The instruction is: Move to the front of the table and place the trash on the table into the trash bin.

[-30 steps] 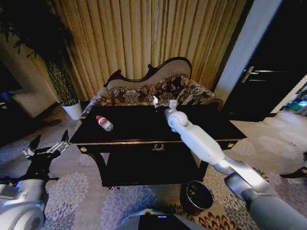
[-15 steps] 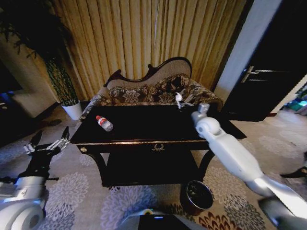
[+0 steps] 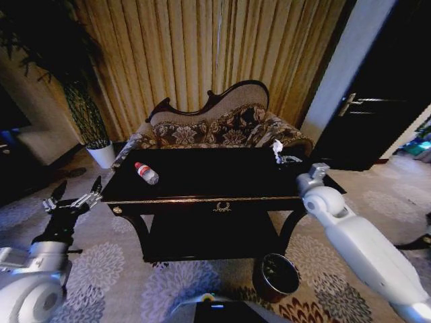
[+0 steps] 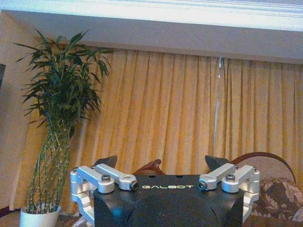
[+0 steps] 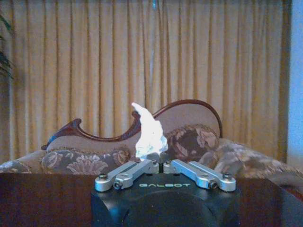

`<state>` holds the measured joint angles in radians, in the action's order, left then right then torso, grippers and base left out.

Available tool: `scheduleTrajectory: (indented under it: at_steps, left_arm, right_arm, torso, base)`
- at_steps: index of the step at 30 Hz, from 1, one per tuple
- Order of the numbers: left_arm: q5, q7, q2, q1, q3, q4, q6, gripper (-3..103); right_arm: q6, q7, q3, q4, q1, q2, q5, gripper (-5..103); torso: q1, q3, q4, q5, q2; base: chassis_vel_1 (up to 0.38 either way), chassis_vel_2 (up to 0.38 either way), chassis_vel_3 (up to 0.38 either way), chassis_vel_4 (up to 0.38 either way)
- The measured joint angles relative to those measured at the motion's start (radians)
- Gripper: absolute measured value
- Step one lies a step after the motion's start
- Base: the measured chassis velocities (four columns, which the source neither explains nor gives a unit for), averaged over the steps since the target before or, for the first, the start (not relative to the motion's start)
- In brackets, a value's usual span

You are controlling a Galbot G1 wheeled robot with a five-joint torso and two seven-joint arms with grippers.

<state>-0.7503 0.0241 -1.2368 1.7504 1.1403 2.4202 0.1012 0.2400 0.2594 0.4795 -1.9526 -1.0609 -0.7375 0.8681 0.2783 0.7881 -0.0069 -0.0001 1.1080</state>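
Since the earlier frames my right arm has swung from over the middle of the bench [image 3: 202, 176] out to its right end, carrying the tissue [image 3: 276, 146] with it; the left arm has barely shifted.

Right tool [image 3: 283, 159]: fingers pressed together, pinching the crumpled white tissue at its base. From the right wrist camera I see the tissue [image 5: 149, 132] standing up out of the closed fingertips [image 5: 152, 163], with the sofa [image 5: 189, 142] and curtain behind it. The tool is raised above the bench's right rear corner.

Left tool [image 3: 73, 200]: spread wide, holding nothing, hanging off the bench's left end above the carpet. On the left wrist camera both fingers [image 4: 105, 161] stand well apart.

Bottle [image 3: 146, 173]: lying on its side on the bench's left part, red cap toward the rear.

Bin [image 3: 277, 276]: on the floor just before the bench's right front leg, below the right arm.
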Motion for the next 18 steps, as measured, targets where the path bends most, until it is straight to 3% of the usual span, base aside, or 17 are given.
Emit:
scheduleTrajectory:
  at_steps: [6, 12, 18]
  left_arm:
    - [-0.011, 0.003, 0.007, -0.002, 0.001, -0.010, -0.002, 100]
    - [-0.018, -0.008, 0.007, -0.010, 0.000, -0.010, 0.022, 100]
    - [-0.019, -0.010, 0.005, -0.006, 0.007, -0.015, 0.027, 100]
  right_arm:
    - [0.000, 0.002, 0.121, -0.072, -0.156, -0.033, -0.024, 0]
    - [-0.037, -0.027, 0.171, -0.105, -0.233, -0.099, -0.126, 0]
    - [-0.044, -0.036, 0.204, -0.146, -0.286, -0.133, -0.167, 0]
  torso:
    - [0.000, 0.000, -0.0003, 0.0000, 0.000]
    - [0.000, 0.000, -0.0002, 0.0001, 0.000]
    - [0.000, 0.000, -0.0002, 0.0001, 0.000]
  base:
    - [0.000, 0.000, 0.000, 0.000]
    - [0.000, 0.000, 0.000, 0.000]
    - [0.000, 0.000, 0.000, 0.000]
